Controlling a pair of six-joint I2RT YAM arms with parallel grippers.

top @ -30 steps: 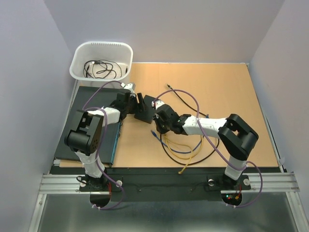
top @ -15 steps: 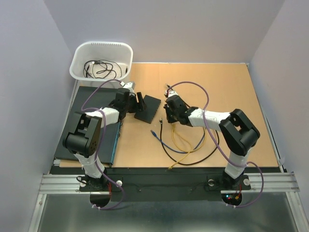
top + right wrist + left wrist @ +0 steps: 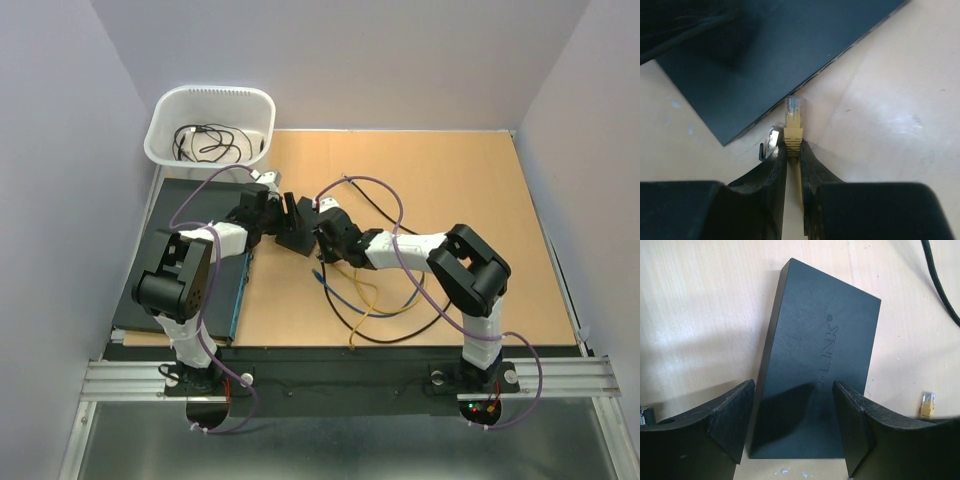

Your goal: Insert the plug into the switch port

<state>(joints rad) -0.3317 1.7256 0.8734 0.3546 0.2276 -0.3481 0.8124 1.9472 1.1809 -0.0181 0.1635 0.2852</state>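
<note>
The switch [image 3: 298, 237] is a flat black box lying on the wooden table. My left gripper [image 3: 284, 212] stands open at its near end, the left finger beside the switch [image 3: 815, 370] and the right finger over its top. My right gripper [image 3: 793, 146] is shut on the yellow plug [image 3: 793, 122]. The plug's clear tip points at the long edge [image 3: 832, 60] of the switch and sits just short of it. The switch port cannot be made out along that edge. From above, the right gripper [image 3: 325, 233] sits against the box's right side.
A white basket [image 3: 160, 125] holding black cables stands at the back left. A dark mat [image 3: 180, 270] lies under the left arm. Loose yellow, blue and black cables [image 3: 380, 300] trail in front of the right arm. The metal end of a black cable lies beside the plug.
My right gripper, which had pulled away to the right half a second ago, has swung back left to the switch's edge with the plug. The left gripper has stayed put.
</note>
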